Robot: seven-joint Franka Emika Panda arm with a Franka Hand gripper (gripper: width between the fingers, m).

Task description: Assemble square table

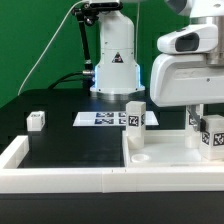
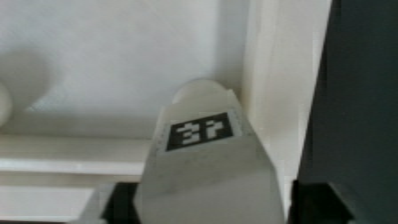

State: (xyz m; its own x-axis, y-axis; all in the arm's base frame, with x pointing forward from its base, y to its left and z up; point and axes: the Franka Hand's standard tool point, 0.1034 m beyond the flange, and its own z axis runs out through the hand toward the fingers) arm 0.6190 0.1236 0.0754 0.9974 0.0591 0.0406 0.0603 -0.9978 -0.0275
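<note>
The square table top (image 1: 170, 152) is a white rimmed tray at the exterior view's right. My gripper (image 1: 203, 122) hangs over its right part, shut on a white tagged leg (image 1: 212, 138). In the wrist view the leg (image 2: 199, 150) stands out between my dark fingers (image 2: 125, 205), its tip over the top's inner floor (image 2: 107, 80) close to the raised rim (image 2: 276, 70). A second leg (image 1: 135, 117) stands upright at the top's far left corner. A third leg (image 1: 37, 121) sits alone on the black worktop at the left. A fourth leg is in view just beside the held one.
The marker board (image 1: 103, 118) lies flat in front of the robot base (image 1: 113, 70). A long low white wall (image 1: 60, 172) edges the worktop's front and left. A small rounded white bump (image 1: 138, 157) shows on the top's left part.
</note>
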